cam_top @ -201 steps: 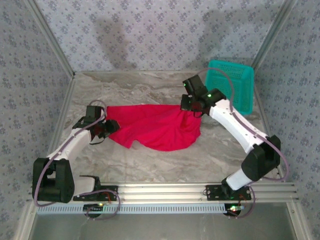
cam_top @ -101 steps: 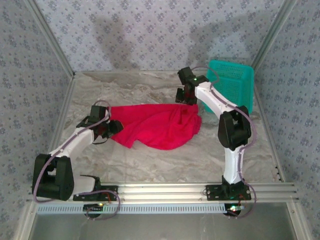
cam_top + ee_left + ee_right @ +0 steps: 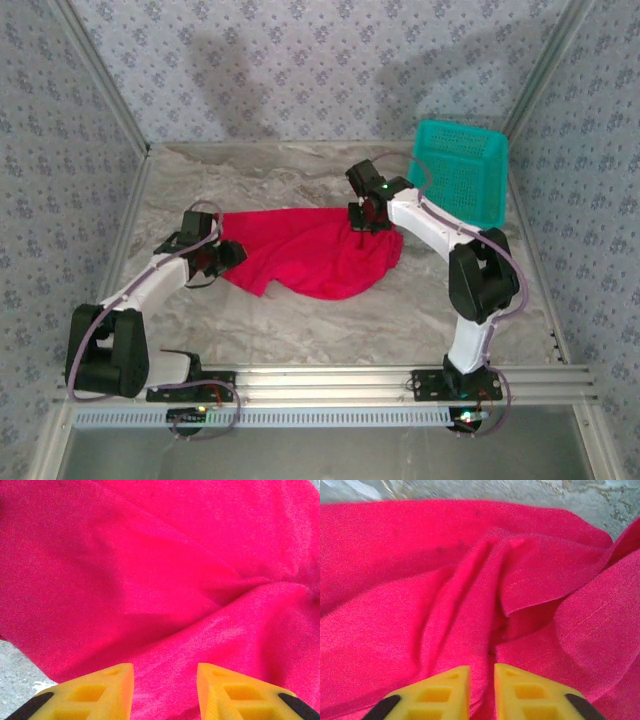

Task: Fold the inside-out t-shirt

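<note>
On the marble table [image 3: 300, 330], your red t-shirt [image 3: 310, 255] lies crumpled at mid-table. The right gripper [image 3: 363, 222] has come down over the far edge, fingers nearly together on a ridge, likely to start the fold. The left gripper [image 3: 230, 254] sits at the left edge, fingers apart; grip unclear.

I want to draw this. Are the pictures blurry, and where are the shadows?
Top view: sharp, soft grey shadows on the back wall. Left wrist view: shirt looks grainy, dark in its creases. Right wrist view: grainy too, shade under the folds.
</note>
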Controlling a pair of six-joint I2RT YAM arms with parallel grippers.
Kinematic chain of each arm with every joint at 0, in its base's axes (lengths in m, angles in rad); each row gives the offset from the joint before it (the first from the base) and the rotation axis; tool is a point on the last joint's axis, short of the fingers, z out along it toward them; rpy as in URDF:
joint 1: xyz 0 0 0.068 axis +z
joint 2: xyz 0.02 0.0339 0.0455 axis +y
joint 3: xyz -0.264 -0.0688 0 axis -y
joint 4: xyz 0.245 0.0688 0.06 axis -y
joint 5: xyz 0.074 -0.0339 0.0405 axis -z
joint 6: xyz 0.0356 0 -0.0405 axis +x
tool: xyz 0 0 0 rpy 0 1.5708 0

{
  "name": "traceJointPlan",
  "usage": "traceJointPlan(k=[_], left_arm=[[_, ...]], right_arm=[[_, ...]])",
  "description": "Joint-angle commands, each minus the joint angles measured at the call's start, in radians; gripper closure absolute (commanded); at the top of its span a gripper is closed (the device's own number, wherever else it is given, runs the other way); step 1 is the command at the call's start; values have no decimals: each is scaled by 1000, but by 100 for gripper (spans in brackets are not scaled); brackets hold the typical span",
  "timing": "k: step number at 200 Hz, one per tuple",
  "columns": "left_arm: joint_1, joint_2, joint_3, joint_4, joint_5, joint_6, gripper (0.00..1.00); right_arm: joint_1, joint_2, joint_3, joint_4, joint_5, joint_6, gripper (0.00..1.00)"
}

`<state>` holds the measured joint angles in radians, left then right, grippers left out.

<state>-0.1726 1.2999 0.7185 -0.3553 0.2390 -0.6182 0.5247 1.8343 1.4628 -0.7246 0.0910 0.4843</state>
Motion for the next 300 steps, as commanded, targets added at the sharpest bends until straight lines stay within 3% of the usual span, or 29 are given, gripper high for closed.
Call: traceJointPlan(k=[1, 18, 46, 74, 88, 130, 162, 175, 195, 227, 239, 254, 268, 274, 284, 300], left_arm=[[-6, 2, 4, 3, -3, -1, 63], [-7, 0, 4, 0, -4, 0, 63], [-7, 0, 6, -4, -5, 0, 63], [-7, -1, 12, -6, -7, 0, 63], [-8, 3, 16, -7, -8, 0, 63], [-7, 34, 25, 9, -9, -2, 63], [-5, 105, 27, 31, -39, 10, 65], [0, 138, 26, 38, -52, 17, 66], [5, 177, 24, 50, -59, 21, 67], [5, 201, 22, 57, -56, 25, 68], [5, 199, 22, 56, -55, 25, 67], [5, 199, 24, 60, -48, 22, 67], [5, 198, 25, 59, -40, 20, 67], [5, 196, 25, 59, -37, 18, 68], [5, 191, 25, 58, -34, 18, 67], [5, 184, 25, 53, -35, 20, 67]], right_arm=[[-7, 34, -21, 9, 35, -35, 69], [-12, 61, -19, 9, 41, -47, 61], [-18, 99, -27, 24, 36, -51, 61], [-17, 75, -25, 15, 45, -45, 90], [-12, 31, -18, 0, 54, -47, 97], [14, -147, 5, -70, 29, -62, 100], [17, -279, 32, -124, -87, -55, 100], [17, -331, 40, -150, -133, -39, 95], [12, -387, 68, -197, -314, -32, 70], [-15, -494, 18, -62, -557, 41, 54], [-24, -513, -8, -21, -572, 59, 46], [-31, -504, -41, -22, -515, 52, 45], [-25, -470, -73, -39, -394, 17, 52], [-14, -450, -88, -48, -339, 1, 59], [9, -413, -105, -57, -254, -22, 81], [48, -346, -138, -45, -188, -49, 92]])
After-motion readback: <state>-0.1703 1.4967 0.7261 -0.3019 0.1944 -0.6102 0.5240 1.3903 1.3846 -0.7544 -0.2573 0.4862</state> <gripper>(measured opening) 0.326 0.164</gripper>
